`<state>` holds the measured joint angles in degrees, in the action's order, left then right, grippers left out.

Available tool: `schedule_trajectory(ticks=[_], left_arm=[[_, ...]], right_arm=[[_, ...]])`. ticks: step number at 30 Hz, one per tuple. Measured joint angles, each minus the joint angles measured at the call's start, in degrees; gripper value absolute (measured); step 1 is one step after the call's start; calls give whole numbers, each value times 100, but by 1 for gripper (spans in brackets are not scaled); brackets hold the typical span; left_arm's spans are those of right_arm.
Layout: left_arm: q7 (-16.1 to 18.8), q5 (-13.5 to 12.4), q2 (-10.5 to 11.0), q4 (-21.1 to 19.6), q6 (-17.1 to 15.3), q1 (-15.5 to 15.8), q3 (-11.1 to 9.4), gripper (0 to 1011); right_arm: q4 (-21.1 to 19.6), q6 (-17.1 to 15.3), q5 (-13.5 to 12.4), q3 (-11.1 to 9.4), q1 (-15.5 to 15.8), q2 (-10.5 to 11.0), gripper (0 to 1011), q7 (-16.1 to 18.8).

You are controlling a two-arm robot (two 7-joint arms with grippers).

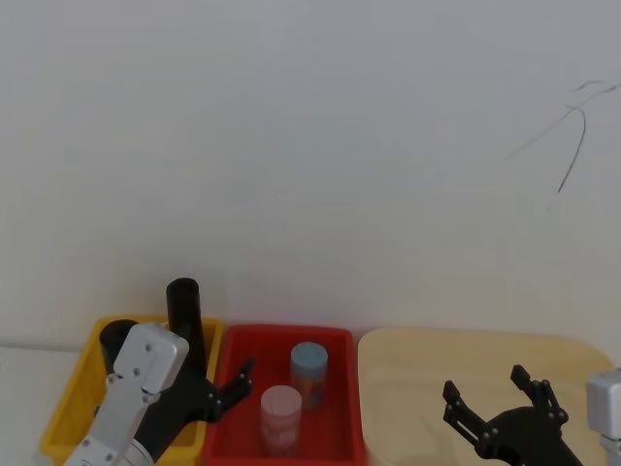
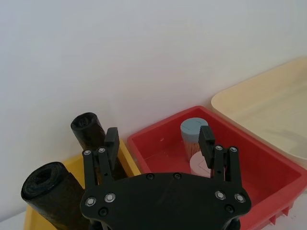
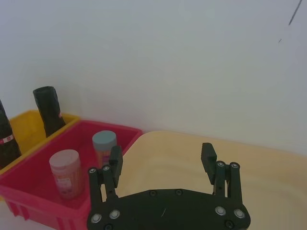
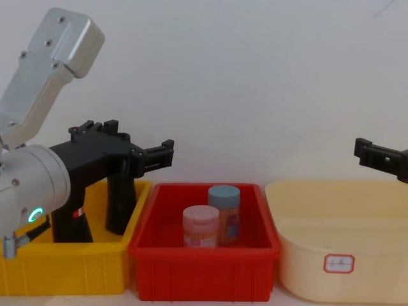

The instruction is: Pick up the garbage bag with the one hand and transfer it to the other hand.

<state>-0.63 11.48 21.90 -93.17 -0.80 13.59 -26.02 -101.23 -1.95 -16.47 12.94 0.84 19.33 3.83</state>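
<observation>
The garbage bag (image 1: 116, 336) is a thick black roll standing in the yellow bin (image 1: 66, 413), mostly hidden by my left arm. Its red-and-white label shows in the right wrist view (image 3: 5, 139); its rolled top shows in the left wrist view (image 2: 48, 189). My left gripper (image 1: 231, 386), on the green-ringed arm, hovers open and empty over the edge between the yellow and red bins, beyond the bag (image 4: 67, 226). My right gripper (image 1: 485, 390) is open and empty above the beige tub (image 1: 437, 351), far to the right.
A second black roll (image 1: 182, 309) stands at the back of the yellow bin, close to the left fingers (image 2: 111, 139). The red bin (image 1: 283, 333) holds a blue-lidded jar (image 1: 309, 367) and a pink-lidded jar (image 1: 280, 416). A white wall rises just behind the bins.
</observation>
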Motion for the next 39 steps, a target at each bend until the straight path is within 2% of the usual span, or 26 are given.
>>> schedule_trajectory(ticks=[39], left_arm=[[0, 0, -2, 0, 0, 1, 0, 1000]], right_arm=[[0, 0, 0, 0, 0, 0, 1000, 0]])
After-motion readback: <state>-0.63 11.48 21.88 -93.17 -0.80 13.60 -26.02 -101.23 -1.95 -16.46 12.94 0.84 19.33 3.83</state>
